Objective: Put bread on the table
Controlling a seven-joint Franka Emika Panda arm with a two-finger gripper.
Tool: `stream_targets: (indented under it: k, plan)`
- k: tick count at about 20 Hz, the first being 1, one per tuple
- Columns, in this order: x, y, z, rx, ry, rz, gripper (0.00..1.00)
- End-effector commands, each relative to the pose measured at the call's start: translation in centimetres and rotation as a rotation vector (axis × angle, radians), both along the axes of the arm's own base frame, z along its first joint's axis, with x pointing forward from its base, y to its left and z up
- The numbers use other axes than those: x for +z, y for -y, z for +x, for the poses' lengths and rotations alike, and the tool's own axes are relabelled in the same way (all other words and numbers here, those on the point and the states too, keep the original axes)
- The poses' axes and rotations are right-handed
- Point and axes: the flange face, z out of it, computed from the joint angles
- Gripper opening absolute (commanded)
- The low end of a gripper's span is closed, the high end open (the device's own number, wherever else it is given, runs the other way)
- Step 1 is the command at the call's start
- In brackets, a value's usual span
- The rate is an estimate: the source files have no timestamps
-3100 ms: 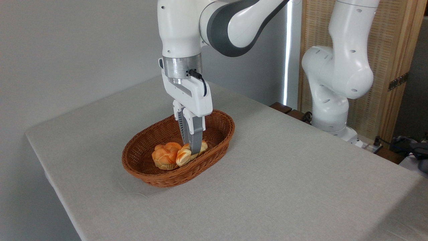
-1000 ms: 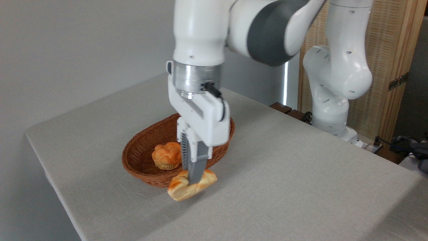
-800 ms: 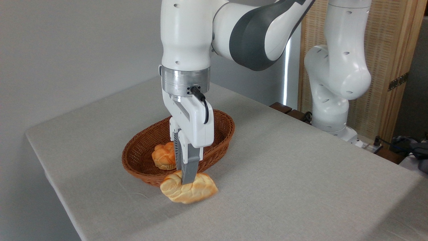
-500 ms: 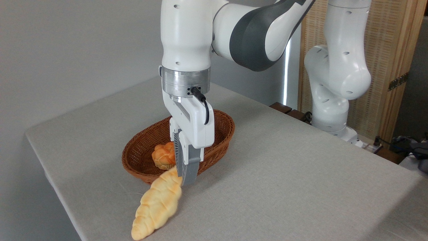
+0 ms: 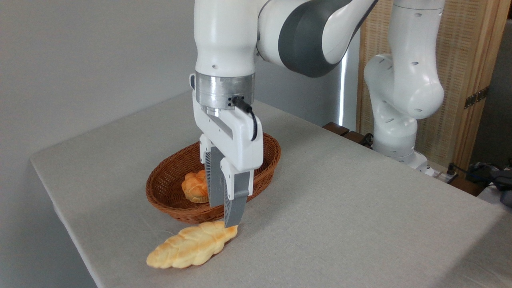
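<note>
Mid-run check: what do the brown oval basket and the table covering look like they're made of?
The brown oval basket looks like woven wicker or rattan with a slight sheen: ribbed weave rows line its wall and rim. It could be plastic imitation. The light grey-beige table covering looks like matte woven cloth: a fine grain, faint creases, and it folds softly over the table edge.

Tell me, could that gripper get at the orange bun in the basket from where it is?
Probably yes. The gripper hangs over the basket's near rim, fingers apart, holding nothing. The basket has no lid and the bun sits alone inside. The bread lies outside on the table, out of the way.
</note>
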Motion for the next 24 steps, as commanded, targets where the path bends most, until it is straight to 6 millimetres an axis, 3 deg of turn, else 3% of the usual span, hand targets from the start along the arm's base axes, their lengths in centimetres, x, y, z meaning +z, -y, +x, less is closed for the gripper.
stream_targets:
  k: [1, 6, 9, 11, 13, 17, 24]
  plan:
    - [3.3, 1.2, -0.1, 0.219, -0.012, -0.109, 1.0]
    - [7.8, 4.7, -1.0, 0.224, -0.13, -0.12, 1.0]
    - [9.4, 6.0, -1.3, 0.21, -0.164, -0.128, 1.0]
    - [10.1, 8.1, -0.9, 0.202, -0.202, -0.129, 1.0]
    - [9.4, 10.7, -0.5, 0.176, -0.215, -0.106, 1.0]
    - [8.5, 11.2, -0.4, 0.159, -0.234, -0.094, 1.0]
    - [8.7, 9.4, -0.2, 0.183, -0.219, -0.055, 1.0]
